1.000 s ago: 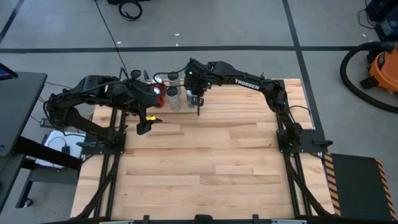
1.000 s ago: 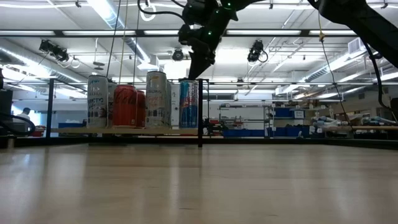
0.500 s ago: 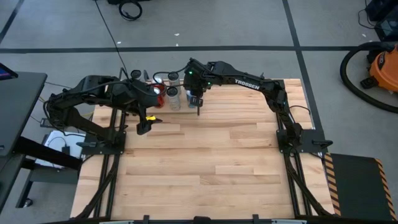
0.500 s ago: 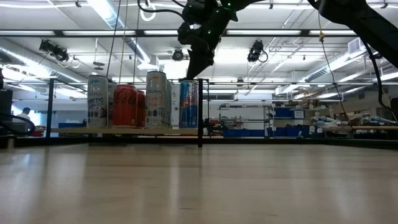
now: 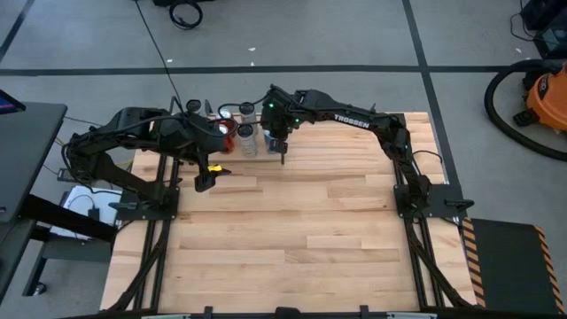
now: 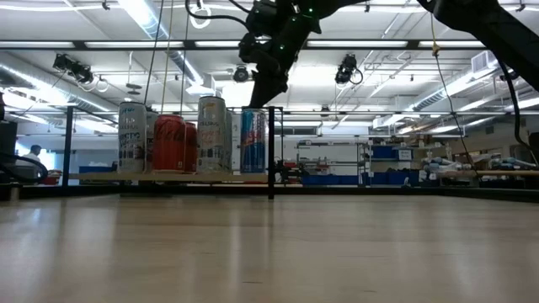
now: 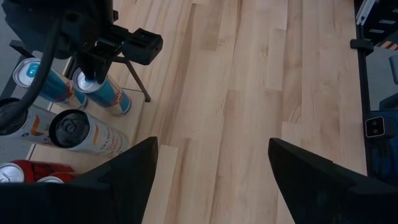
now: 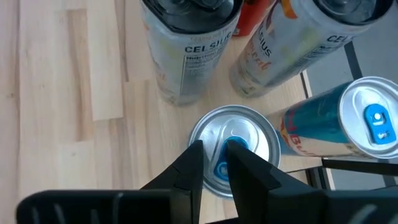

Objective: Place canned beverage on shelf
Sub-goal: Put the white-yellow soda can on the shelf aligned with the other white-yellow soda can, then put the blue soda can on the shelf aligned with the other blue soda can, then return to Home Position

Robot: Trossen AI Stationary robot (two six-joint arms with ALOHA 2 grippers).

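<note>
The shelf [image 6: 168,177], a pale board with thin black uprights, stands at the table's far left and carries several upright cans: silver, red and blue. My right gripper [image 8: 214,152] is shut, its tips over the lid of the nearest blue can [image 6: 254,139], seen also in the left wrist view [image 7: 102,93]. In the high view my right gripper [image 5: 283,152] reaches over the shelf's right end. My left gripper [image 7: 211,180] hangs open above the table's left side [image 5: 204,182], with nothing between its fingers. My right gripper has its shut fingertips [image 8: 193,155] at the blue can's lid [image 8: 249,140], close to the pull tab, coming slanting down from above. Whether they touch the lid I cannot tell. The can stands upright on the shelf board.
Two white cans [image 8: 186,43] and another blue can [image 8: 367,124] stand close around the blue one, with red cans [image 6: 173,143] farther left. A black upright [image 6: 271,151] stands right beside the blue can. The wide wooden tabletop [image 5: 310,230] lies in front of the shelf.
</note>
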